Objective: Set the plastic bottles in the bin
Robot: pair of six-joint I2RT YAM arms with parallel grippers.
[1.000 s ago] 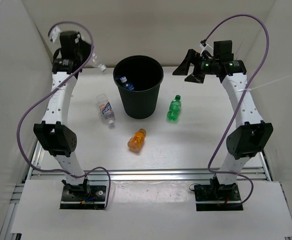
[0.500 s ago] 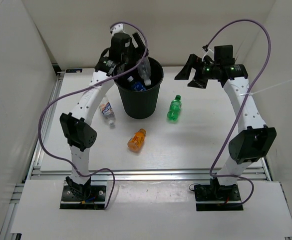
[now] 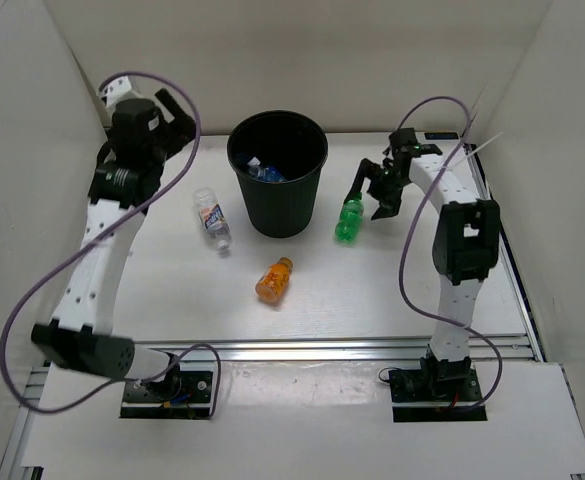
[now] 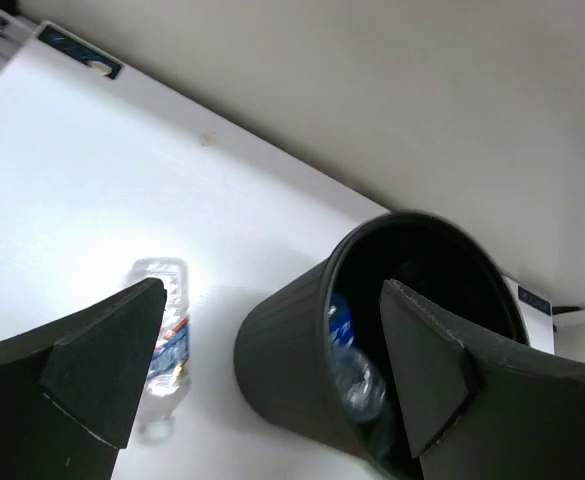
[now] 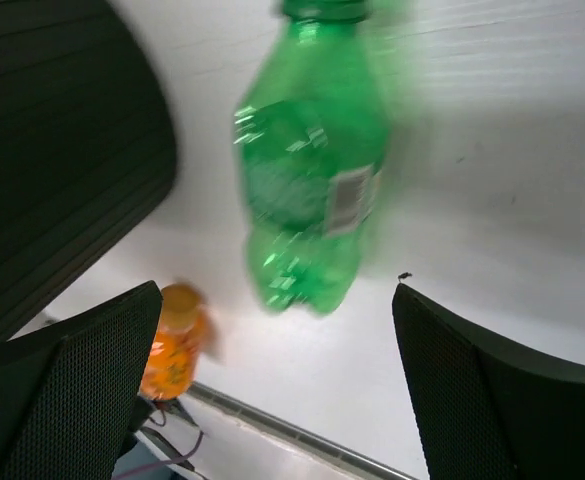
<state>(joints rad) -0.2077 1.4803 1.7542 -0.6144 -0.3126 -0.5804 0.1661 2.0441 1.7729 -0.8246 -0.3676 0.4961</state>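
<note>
While its fingers stand spread wide with nothing between them, the right gripper (image 3: pixel 371 194) hangs just above the green bottle (image 3: pixel 349 219), which lies on the white table (image 3: pixel 392 290) just right of the bin (image 3: pixel 277 215); in the right wrist view the green bottle (image 5: pixel 307 180) sits in the gap between the two fingers, blurred. The orange bottle (image 3: pixel 274 279) lies in front of the bin, apart from it. The left gripper (image 3: pixel 177 128), likewise spread and empty, is raised near the back left, well apart from the bin. Below it a clear bottle (image 3: pixel 212 217) lies left of the bin. Inside the bin a blue-labelled bottle (image 4: pixel 340 320) and another clear one (image 4: pixel 357 375) show.
</note>
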